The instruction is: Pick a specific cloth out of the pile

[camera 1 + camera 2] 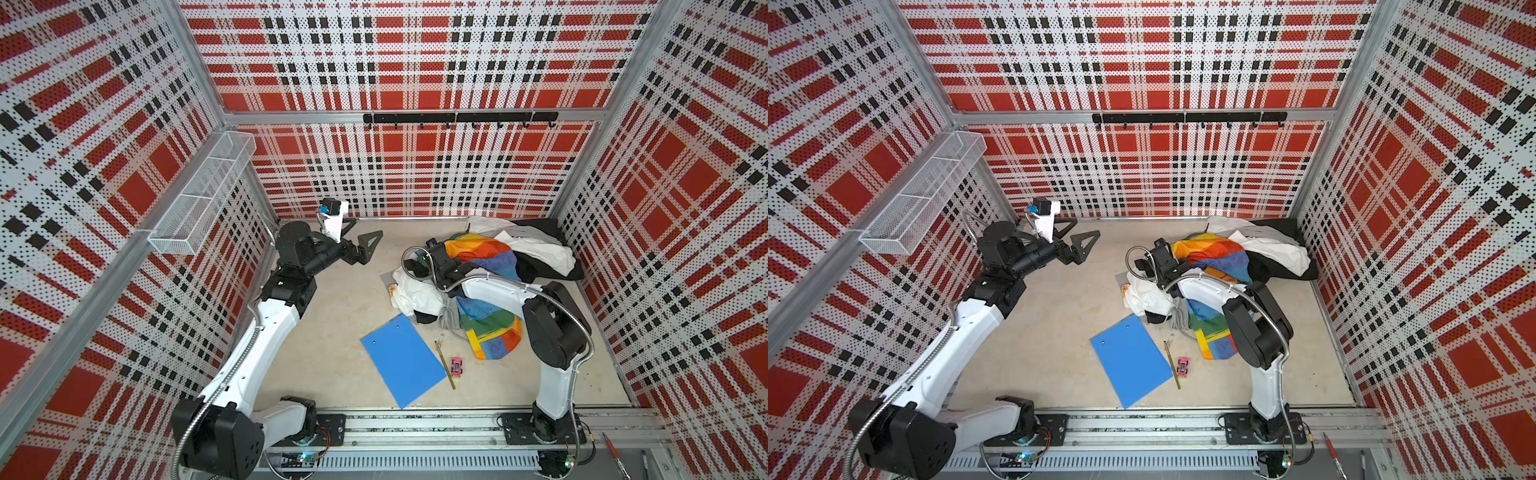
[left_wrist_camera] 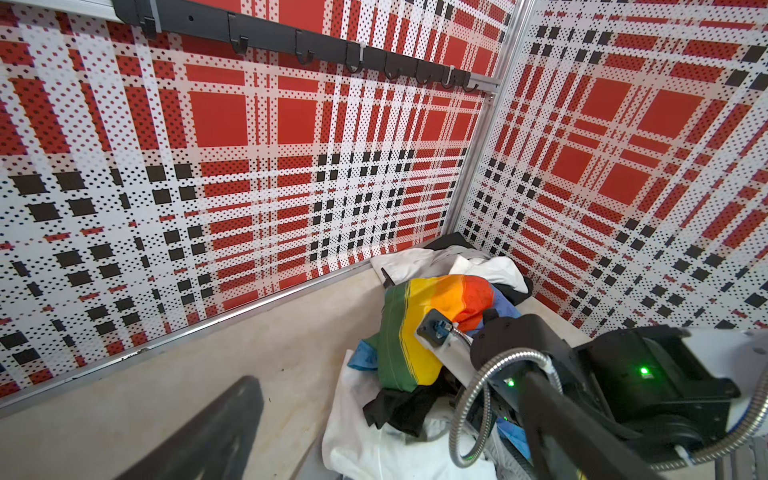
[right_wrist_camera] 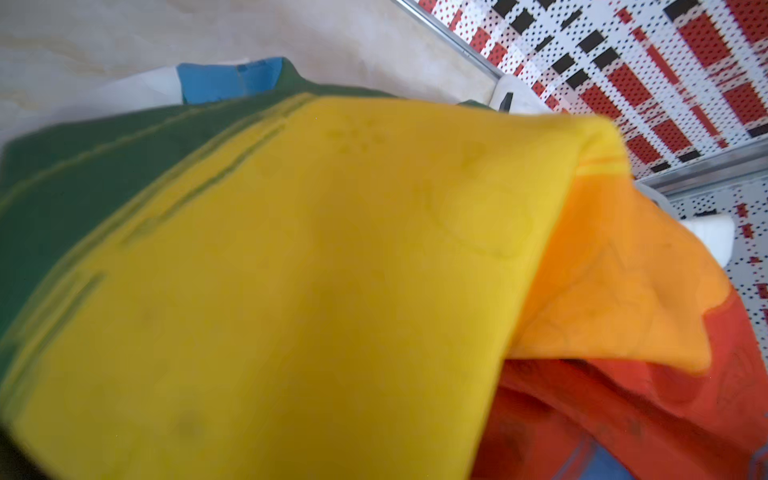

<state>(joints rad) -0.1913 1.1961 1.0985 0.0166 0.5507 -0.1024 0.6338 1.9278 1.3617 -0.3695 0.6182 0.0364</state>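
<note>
The cloth (image 1: 478, 251) (image 1: 1212, 253), a patchwork of orange, yellow, red, blue and green, lies across the pile (image 1: 540, 253) of white, grey and black garments at the back right. Part of the cloth is bunched and lifted over my right gripper (image 1: 446, 255). Its fingers are hidden by the fabric, and it appears shut on a fold. In the right wrist view the yellow and green cloth (image 3: 332, 270) fills the picture. The left wrist view shows the raised cloth (image 2: 419, 316) hanging beside the right wrist. My left gripper (image 1: 361, 237) (image 1: 1077, 237) hovers open and empty left of the pile.
A blue clipboard (image 1: 401, 361), a pencil (image 1: 445, 365) and a pink toy car (image 1: 457, 368) lie on the floor in front of the pile. A white garment (image 1: 419, 295) spreads at the pile's left. A wire basket (image 1: 203, 199) and a hook rail (image 1: 457, 118) hang on the walls.
</note>
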